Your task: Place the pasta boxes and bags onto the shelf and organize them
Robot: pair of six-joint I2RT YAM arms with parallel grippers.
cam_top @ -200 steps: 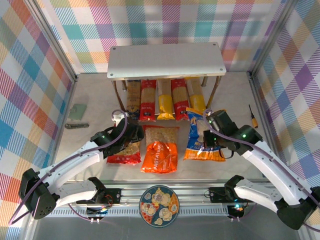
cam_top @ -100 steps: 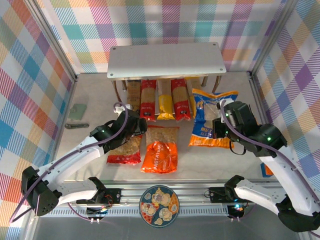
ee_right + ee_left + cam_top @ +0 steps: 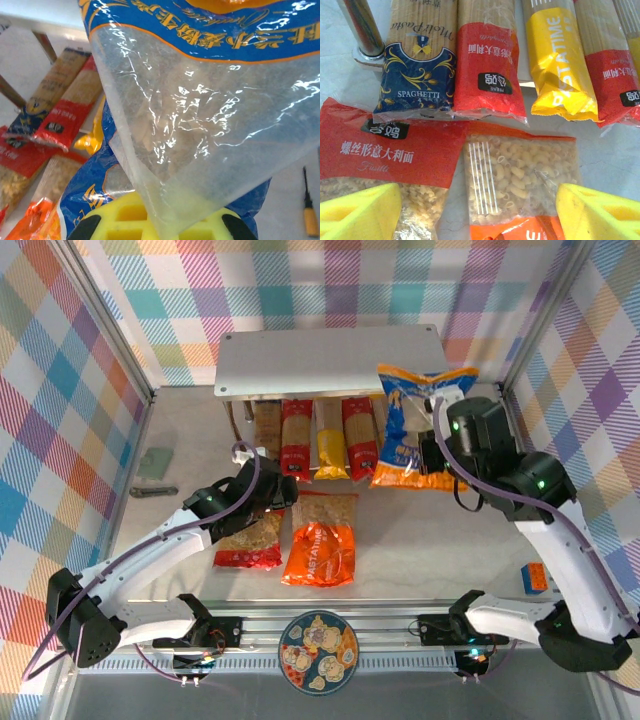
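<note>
Now higher, blue bag (image 3: 400,430) by shelf (image 3: 320,360)

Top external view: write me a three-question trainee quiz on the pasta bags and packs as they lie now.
1. True or false: the blue bag lies on the table beside the orange bag.
2. The left gripper hovers, fingers spread, over which bags? A) red and orange B) blue and orange C) blue and red
3. Fill in: the long pack between the two red packs is ____.
Key: 1 false, the right gripper holds it up by the shelf. 2 A, the red bag and the orange one. 3 yellow pack.
</note>
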